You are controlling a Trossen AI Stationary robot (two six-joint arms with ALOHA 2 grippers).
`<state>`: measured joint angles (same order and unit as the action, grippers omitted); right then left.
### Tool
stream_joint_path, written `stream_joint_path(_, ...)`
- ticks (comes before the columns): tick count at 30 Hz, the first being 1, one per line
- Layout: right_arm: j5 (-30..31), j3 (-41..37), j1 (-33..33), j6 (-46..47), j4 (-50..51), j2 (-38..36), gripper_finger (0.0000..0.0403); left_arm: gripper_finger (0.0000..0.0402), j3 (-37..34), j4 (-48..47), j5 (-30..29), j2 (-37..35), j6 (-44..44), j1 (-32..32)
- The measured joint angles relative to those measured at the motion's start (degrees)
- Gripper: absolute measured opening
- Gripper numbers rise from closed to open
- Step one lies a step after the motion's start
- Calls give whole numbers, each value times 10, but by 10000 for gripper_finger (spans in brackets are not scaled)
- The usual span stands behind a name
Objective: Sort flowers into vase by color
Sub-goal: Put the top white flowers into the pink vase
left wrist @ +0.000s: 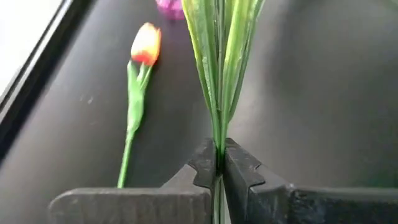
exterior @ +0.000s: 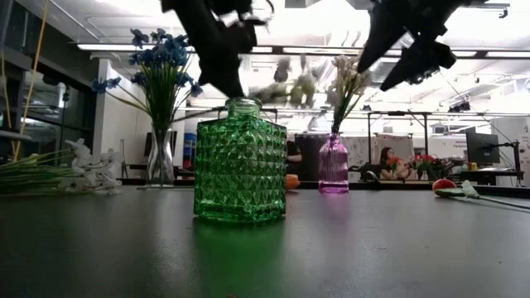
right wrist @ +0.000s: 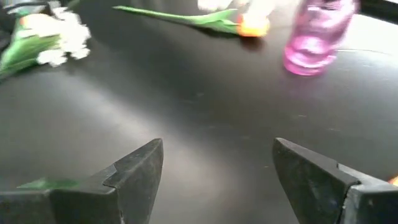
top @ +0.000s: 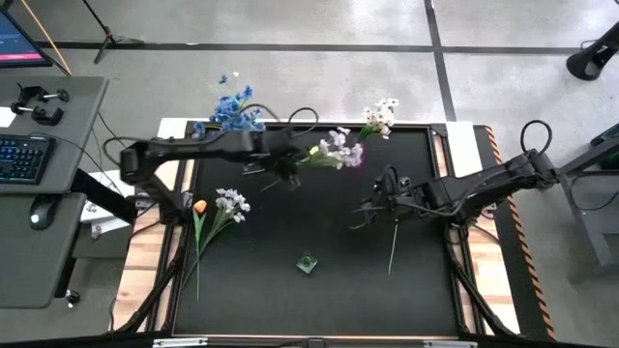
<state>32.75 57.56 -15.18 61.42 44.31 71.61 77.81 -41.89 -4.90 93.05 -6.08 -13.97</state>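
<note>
My left gripper [top: 287,172] [left wrist: 219,155] is shut on a white-pale pink flower [top: 338,150], which it holds in the air over the table's far middle. My right gripper [top: 372,208] [right wrist: 217,168] hovers open above the table's right middle and holds nothing. Blue flowers [top: 232,111] stand in a clear vase at the far left. White flowers [top: 380,116] stand in a pink vase [exterior: 333,165] at the far edge. A green glass vase [top: 308,263] [exterior: 240,161] stands near the middle. An orange tulip [top: 200,206] and a white flower [top: 232,203] lie flat on the left. My left gripper pinches the flower's green stems and leaves [left wrist: 217,134] between its two fingers, well below the blossoms. The stems run on forward out of the fingers. The flower is lifted clear of the table, lying about level, with its blossoms [top: 340,147] pointing toward the table's right.
Another green stem [top: 392,246] lies on the table below my right gripper. An orange tulip [left wrist: 146,43] lies on the dark mat in the left wrist view. Bare mat shows around the green vase. A desk with a keyboard stands off the table's left.
</note>
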Motion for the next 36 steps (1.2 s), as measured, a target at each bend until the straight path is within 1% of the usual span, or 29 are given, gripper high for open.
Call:
stream_joint_path(3,-7,0,-18,-19,-26,0,291,1,-56,73,-1,-56,-38,21)
stream_joint_path(6,-7,0,-36,-19,-42,0,291,1,-124,150,7,-114,-78,42)
stream_joint_path(9,9,-2,-49,-21,-94,5,291,1,-204,285,29,-165,-117,67)
stream_joint_path(11,23,-14,-49,-37,-161,9,291,1,-254,402,33,-192,-141,83)
stream_joint_path(13,33,-31,-43,-65,-258,12,291,0,-296,512,33,-211,-165,97)
stream_joint_path(16,34,-59,-24,-123,-436,20,291,0,-338,634,33,-218,-200,116)
stream_joint_path(17,33,-67,-16,-145,-496,24,291,0,-344,660,33,-217,-206,122)
stream_joint_path(19,23,-73,3,-187,-595,35,291,0,-346,694,33,-212,-207,132)
stream_joint_path(23,-28,-74,40,-232,-696,57,291,0,-346,723,31,-191,-212,142)
stream_joint_path(27,-68,-74,67,-239,-734,78,291,0,-346,743,27,-167,-249,142)
stream_joint_path(30,-93,-74,75,-231,-757,94,291,0,-346,761,20,-146,-269,142)
stream_joint_path(36,-103,-74,77,-218,-766,113,289,0,-320,779,26,-106,-273,142)
